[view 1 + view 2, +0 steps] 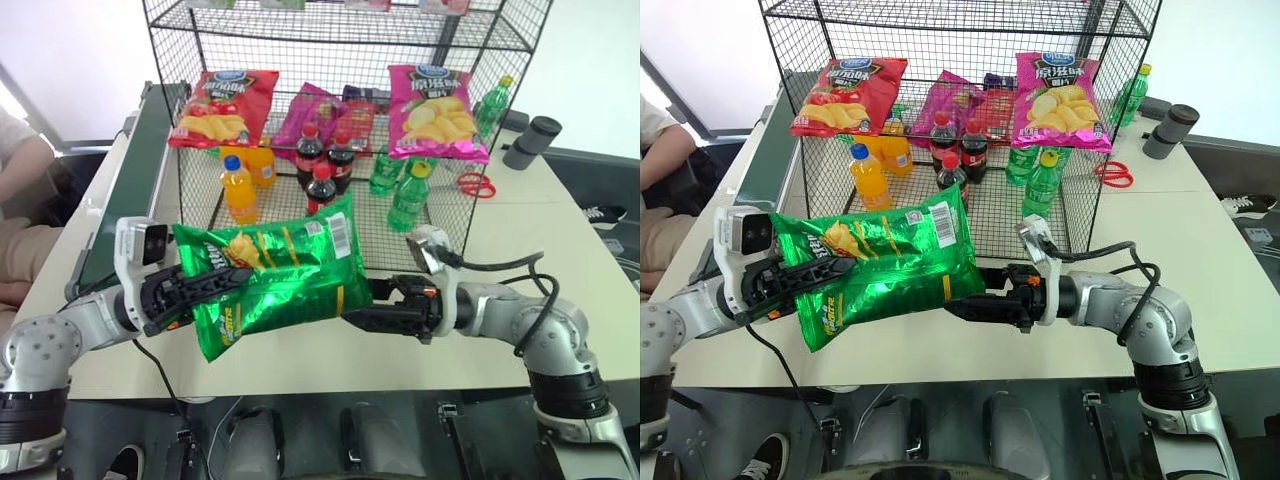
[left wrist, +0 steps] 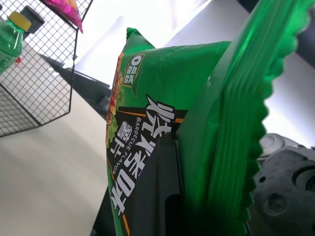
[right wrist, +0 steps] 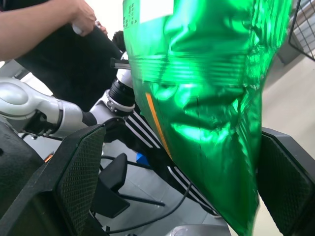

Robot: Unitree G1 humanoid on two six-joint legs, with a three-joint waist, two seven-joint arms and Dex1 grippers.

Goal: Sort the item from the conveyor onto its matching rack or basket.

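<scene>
You are mid-handover: the green crisp bag (image 1: pixel 272 275) hangs in the air in front of the black wire rack (image 1: pixel 340 120), above the near edge of the table (image 1: pixel 560 240), well clear of the conveyor (image 1: pixel 130 190). Your left end effector (image 1: pixel 215 282) is clamped shut on the bag's left end, its fingers lying across the printed face. Your right end effector (image 1: pixel 362 318) is starting to close at the bag's lower right corner, holding nothing; in the right wrist view the bag's foil hangs between its two pads (image 3: pixel 81 172).

To do this well, slide the right end effector further onto the bag so the pads bite past the crimped edge rather than on the slippery corner. Close it firmly before you let the left one go. Keep the bag level and taut between both arms; a slack bag will likely twist out. Pink (image 1: pixel 432 112) and red (image 1: pixel 220 108) bags already hang on the rack's front.
</scene>
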